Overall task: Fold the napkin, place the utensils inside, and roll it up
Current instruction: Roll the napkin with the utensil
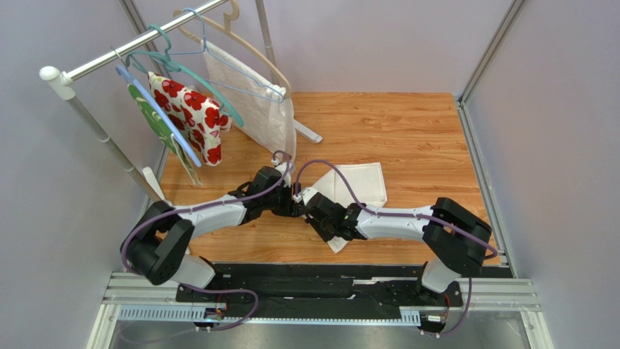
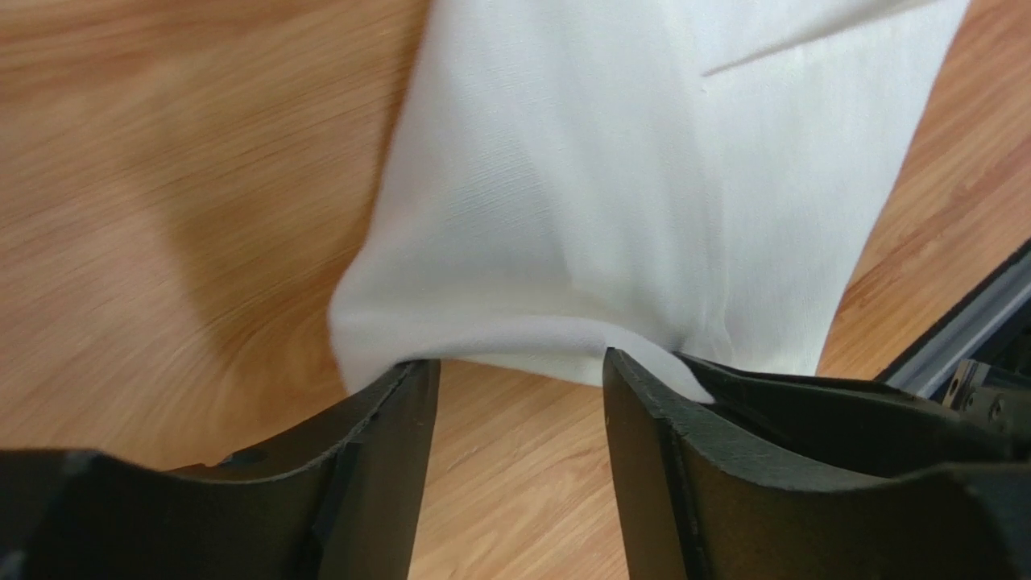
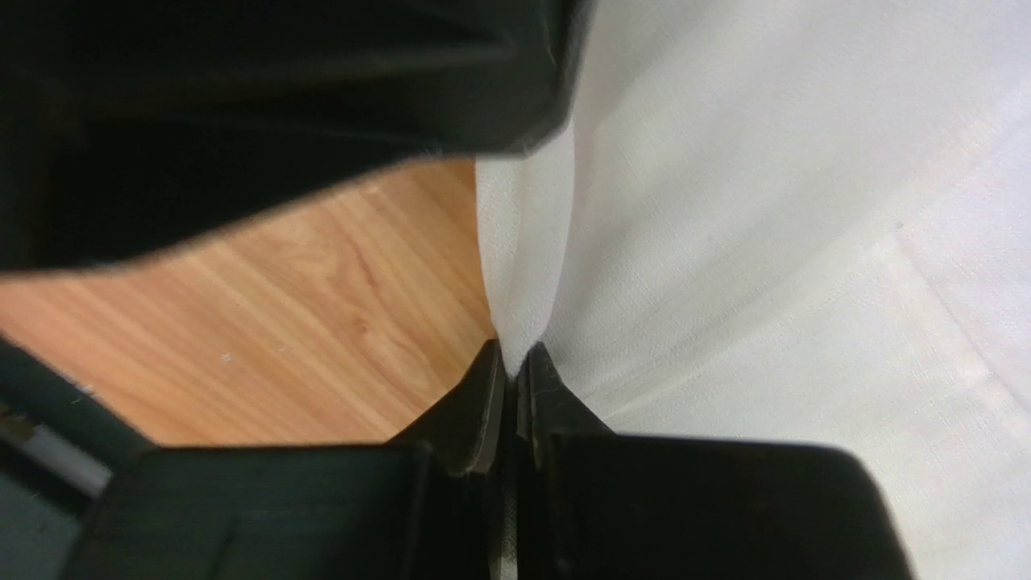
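While pinching a raised ridge of the napkin (image 3: 775, 242) between fingers pressed flat together, kept the right gripper (image 3: 511, 353) at the cloth's near-left edge, with bare table (image 3: 315, 326) on one side of the pinch and white cloth spreading away on the other. Lay mostly flat on the wood, right of centre in the overhead view, with one corner trailing toward the arm bases beneath the right wrist. Met almost nose to nose over that left edge, with the left gripper (image 2: 518, 363) reaching in from the left and the right one from the right. Stood spread on the left side, with nothing between the jaws. Ran across that gap just past the fingertips as a rounded, doubled edge of cloth, perhaps draped on the tip of one finger, though hard to say. Pointed straight at the fold, with the fold line along the way the jaws close. Judged the left arm the one to move, having just let go of the edge beside the right's pinch. Showed no utensils in any view, so judged the folding unfinished, with loading and rolling not yet begun. Could not tell how many layers sat inside the pinch.
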Controlling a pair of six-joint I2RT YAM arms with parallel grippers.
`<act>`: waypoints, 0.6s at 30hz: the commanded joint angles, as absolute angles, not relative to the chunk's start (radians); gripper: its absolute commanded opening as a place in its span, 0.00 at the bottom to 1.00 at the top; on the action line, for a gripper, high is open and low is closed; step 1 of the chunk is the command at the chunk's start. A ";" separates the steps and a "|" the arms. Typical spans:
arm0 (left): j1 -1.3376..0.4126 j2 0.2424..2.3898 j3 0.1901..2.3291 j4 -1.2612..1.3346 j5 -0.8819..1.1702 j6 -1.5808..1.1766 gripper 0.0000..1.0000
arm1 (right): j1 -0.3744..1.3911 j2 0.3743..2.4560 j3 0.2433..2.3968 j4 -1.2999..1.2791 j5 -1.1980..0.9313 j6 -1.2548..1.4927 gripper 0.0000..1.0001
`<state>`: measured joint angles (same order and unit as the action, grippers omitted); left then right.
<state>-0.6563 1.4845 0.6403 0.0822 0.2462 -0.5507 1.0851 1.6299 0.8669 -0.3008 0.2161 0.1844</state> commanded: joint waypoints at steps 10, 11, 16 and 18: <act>-0.546 0.913 0.488 -0.117 0.149 -0.502 0.71 | 0.844 1.545 0.677 -0.048 -0.549 0.307 0.00; -0.543 0.899 0.464 -0.111 0.159 -0.500 0.72 | 0.830 1.548 0.670 -0.032 -0.572 0.323 0.00; -0.545 0.903 0.396 -0.008 0.241 -0.538 0.72 | 0.729 1.584 0.623 0.102 -0.739 0.389 0.00; -0.545 0.923 0.373 0.067 0.270 -0.543 0.73 | 0.678 1.624 0.595 0.158 -0.808 0.443 0.00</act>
